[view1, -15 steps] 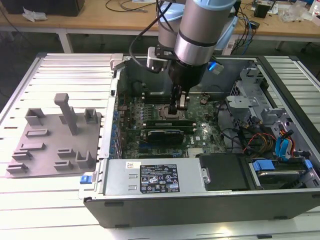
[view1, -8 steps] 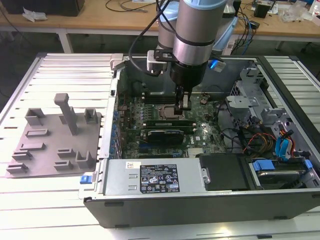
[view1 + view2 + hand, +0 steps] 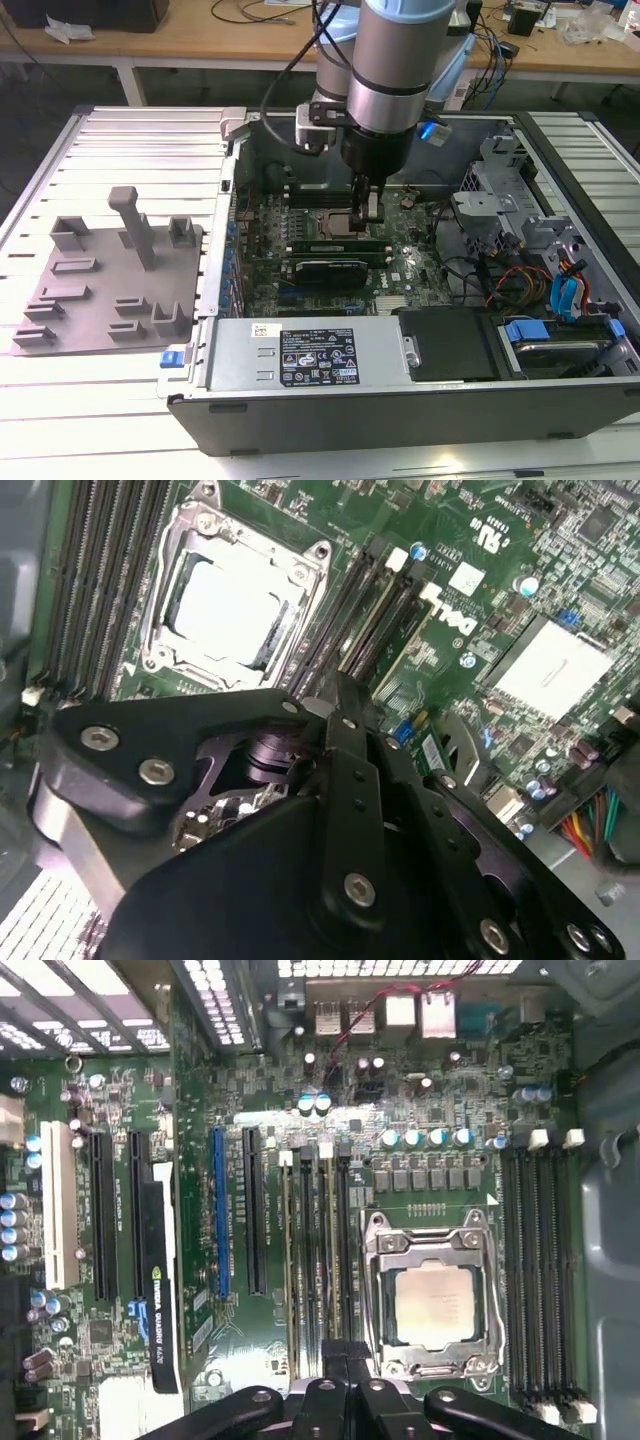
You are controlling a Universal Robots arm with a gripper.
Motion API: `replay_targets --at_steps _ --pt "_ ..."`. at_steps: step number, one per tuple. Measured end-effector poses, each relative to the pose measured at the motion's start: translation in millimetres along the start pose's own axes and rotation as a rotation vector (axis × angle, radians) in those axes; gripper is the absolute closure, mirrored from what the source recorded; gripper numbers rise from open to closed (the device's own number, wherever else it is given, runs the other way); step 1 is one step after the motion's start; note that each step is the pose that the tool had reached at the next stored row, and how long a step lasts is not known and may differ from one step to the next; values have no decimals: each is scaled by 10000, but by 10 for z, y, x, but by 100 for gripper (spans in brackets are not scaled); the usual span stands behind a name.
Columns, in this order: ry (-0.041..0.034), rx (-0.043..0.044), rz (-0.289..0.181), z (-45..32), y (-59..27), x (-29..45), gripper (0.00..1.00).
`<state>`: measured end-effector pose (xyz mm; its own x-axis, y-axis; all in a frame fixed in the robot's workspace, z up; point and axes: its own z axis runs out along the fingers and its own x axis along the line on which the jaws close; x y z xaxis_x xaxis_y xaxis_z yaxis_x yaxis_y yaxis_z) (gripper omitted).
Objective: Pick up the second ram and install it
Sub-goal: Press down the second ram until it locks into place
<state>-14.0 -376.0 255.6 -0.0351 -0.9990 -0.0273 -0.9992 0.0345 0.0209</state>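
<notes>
**Hand down over the memory slots beside the CPU socket**

Inside the open computer case [image 3: 560,230], the arm is reaching straight down, and its hand [image 3: 371,208] is sitting low over the motherboard [image 3: 410,270], right at the memory slots next to the CPU socket [image 3: 325,225]. Seen from the exterior view, the black fingers are coming together narrowly at the tip, closed with nothing between them. The second ram appears to be the long green stick lying along the slot just in front of the socket, and the fingers are not clamping it.

Both wrist views are looking down past the hand's black linkage [image 3: 340,810] [image 3: 345,1395] onto the board. The CPU socket [image 3: 228,598] [image 3: 432,1300] is showing its metal frame and pale lid. Long dark memory slots [image 3: 315,1260] are running alongside it, with another bank [image 3: 540,1270] on the socket's far side. The fingers are meeting directly above the nearer bank, so the slot beneath them is hidden.

Off to the exterior view's left, a grey holder plate [image 3: 105,285] with upright pegs is resting on the ribbed metal surface [image 3: 120,150], well apart from the case. A power supply [image 3: 305,352] is sitting along the case's near edge.
</notes>
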Motion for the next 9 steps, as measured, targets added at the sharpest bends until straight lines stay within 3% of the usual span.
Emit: replay_targets --at_steps 1,5,9 --pt "32 -1 -79 49 -66 -2 92" --pt "40 -58 -120 168 -257 -46 92" --pt "49 -81 -118 271 -280 -46 92"
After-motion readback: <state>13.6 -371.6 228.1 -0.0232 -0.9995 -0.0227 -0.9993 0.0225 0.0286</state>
